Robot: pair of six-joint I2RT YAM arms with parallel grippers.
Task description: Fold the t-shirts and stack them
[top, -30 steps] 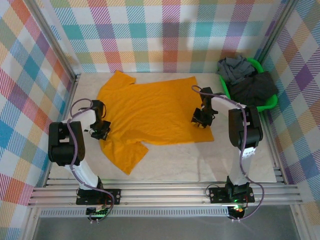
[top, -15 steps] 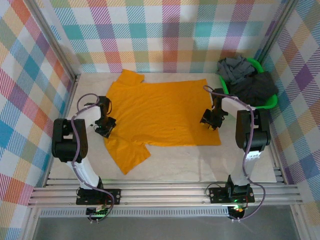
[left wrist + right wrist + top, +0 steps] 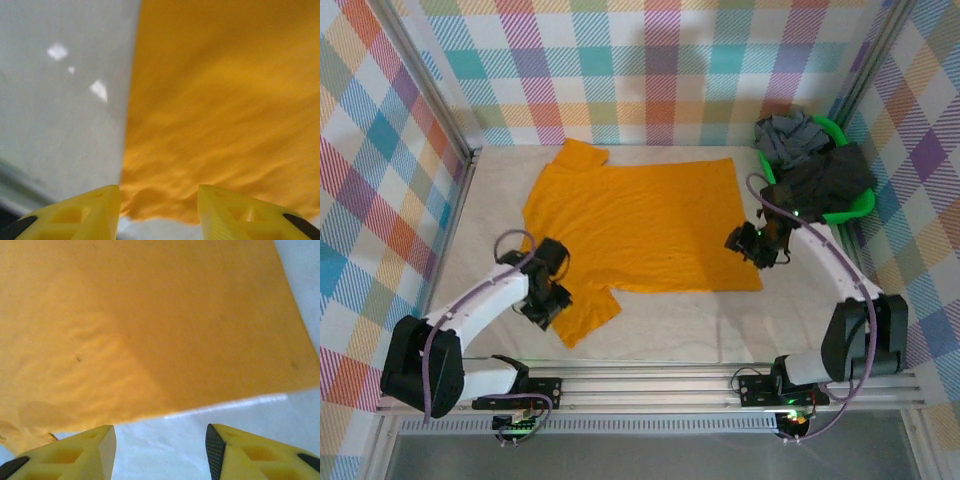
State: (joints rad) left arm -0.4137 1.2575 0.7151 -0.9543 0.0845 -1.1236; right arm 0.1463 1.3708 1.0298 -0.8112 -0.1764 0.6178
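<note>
**Plaid booth, pale tabletop, one orange shirt laid flat**

Pastel plaid walls (image 3: 650, 70) close in a pale, marble-look table (image 3: 660, 330), with aluminium rails (image 3: 650, 385) along the bottom of the overhead view. A mustard-orange cloth t-shirt (image 3: 640, 225) lies spread at the centre of the table. It looks mostly smooth, with faint ripples. One short sleeve points to the upper left, the other to the lower left, and the hem runs down the right side.

In the upper right, a green plastic basket (image 3: 860, 205) holds a crumpled mid-grey shirt (image 3: 790, 135) and a dark charcoal shirt (image 3: 830, 180).

The left gripper (image 3: 548, 297) sits at the shirt's lower-left sleeve. Its yellow fingers are apart, with nothing clamped between them (image 3: 159, 210). The right gripper (image 3: 740, 242) sits at the hem's lower part, its jaws likewise spread over bare table beside the cloth edge (image 3: 160, 450).
</note>
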